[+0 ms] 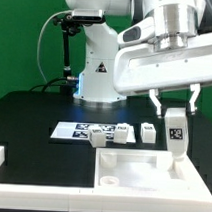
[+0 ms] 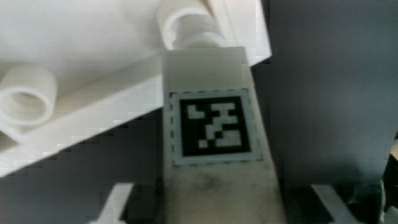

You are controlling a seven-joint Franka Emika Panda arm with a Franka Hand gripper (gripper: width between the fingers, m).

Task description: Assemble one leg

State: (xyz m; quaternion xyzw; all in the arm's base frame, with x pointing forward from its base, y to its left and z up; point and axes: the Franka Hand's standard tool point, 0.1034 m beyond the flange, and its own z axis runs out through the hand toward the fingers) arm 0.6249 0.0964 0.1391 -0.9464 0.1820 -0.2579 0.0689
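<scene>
A white leg (image 1: 174, 131) with a black-and-white tag hangs upright in my gripper (image 1: 175, 107), which is shut on its upper part. Its lower end sits just above the far corner of the large white panel (image 1: 141, 181) on the exterior view's right. In the wrist view the leg (image 2: 214, 100) runs out from between my gripper (image 2: 219, 205) fingers. Its far end is at a round socket (image 2: 187, 20) on the panel (image 2: 80, 125). Whether the end touches the socket I cannot tell.
Three more white legs (image 1: 100, 137), (image 1: 123, 133), (image 1: 149, 130) stand on the black table beyond the panel, next to the marker board (image 1: 73, 129). A white part (image 1: 0, 157) lies at the exterior view's left edge. The robot base (image 1: 95, 79) stands behind.
</scene>
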